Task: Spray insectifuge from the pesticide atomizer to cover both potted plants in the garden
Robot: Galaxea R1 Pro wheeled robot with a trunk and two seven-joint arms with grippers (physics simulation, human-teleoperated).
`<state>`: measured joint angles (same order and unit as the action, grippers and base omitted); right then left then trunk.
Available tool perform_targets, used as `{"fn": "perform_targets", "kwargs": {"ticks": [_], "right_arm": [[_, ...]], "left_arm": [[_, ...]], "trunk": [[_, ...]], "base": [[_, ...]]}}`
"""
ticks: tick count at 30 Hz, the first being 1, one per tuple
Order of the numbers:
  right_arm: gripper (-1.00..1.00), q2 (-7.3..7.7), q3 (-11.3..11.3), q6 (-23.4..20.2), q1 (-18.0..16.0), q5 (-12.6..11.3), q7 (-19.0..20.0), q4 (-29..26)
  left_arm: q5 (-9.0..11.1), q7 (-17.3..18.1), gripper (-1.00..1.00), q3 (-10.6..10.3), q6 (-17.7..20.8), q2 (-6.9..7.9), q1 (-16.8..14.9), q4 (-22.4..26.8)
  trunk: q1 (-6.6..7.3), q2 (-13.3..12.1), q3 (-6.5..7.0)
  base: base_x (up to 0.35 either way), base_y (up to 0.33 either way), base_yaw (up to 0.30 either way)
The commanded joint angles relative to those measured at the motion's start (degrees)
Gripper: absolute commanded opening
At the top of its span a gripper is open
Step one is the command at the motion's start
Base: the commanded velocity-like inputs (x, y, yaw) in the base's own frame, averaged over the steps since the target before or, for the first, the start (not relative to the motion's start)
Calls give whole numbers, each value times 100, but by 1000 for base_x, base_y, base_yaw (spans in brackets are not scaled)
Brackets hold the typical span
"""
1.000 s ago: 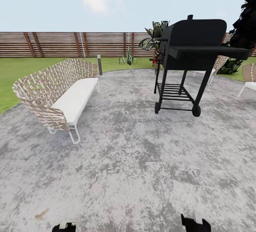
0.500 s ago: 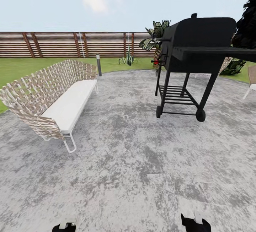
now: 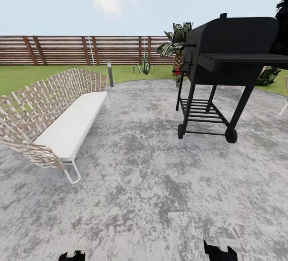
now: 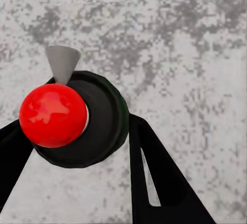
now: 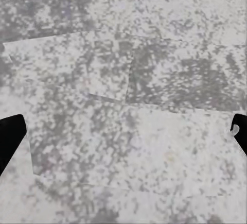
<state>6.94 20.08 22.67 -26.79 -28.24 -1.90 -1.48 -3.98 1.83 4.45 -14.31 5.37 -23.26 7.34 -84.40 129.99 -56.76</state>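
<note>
the left gripper (image 4: 77, 131) is clenching the pesticide atomizer (image 4: 90, 121), its dark round body and red-lit top (image 4: 53, 115) sitting between the black fingers above the patio (image 3: 152, 181). the right gripper (image 5: 123, 147) is hanging released, fingers wide apart over bare paving. at ten o'clock a woven bench (image 3: 52, 117) is standing; at one o'clock a black grill (image 3: 228, 61) is looming. farther off, near twelve, a striped clump (image 3: 143, 67) is growing by the fence (image 3: 80, 50). the potted plants are not identifiable here. risk, as i judge it: the base is passing between bench and grill, and a drift toward one o'clock could be clipping the grill's wheel (image 3: 231, 135).
</note>
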Motion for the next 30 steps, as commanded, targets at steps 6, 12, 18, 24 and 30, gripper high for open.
{"fn": "perform_targets", "kwargs": {"ticks": [6, 12, 18, 24, 30], "right_arm": [[100, 0, 49, 9, -2, -32, -15, -1], [100, 0, 49, 9, -2, -32, -18, -1], [100, 0, 52, 9, -2, -32, -21, -1], [100, 0, 50, 9, -2, -32, -17, -1], [100, 0, 51, 9, -2, -32, -17, -1]], "left_arm": [[-42, 19, -100, 48, -19, -1, -3, -5], [-42, 19, -100, 48, -19, -1, -3, -5], [-42, 19, -100, 48, -19, -1, -3, -5], [-42, 19, -100, 48, -19, -1, -3, -5], [-42, 19, -100, 48, -19, -1, -3, -5]], "trunk": [[-2, 2, -5], [-2, 2, -5], [-2, 2, -5], [-2, 2, -5], [-2, 2, -5]], "base": [[336, 0, 0], [336, 0, 0], [337, 0, 0], [336, 0, 0], [336, 0, 0]]}}
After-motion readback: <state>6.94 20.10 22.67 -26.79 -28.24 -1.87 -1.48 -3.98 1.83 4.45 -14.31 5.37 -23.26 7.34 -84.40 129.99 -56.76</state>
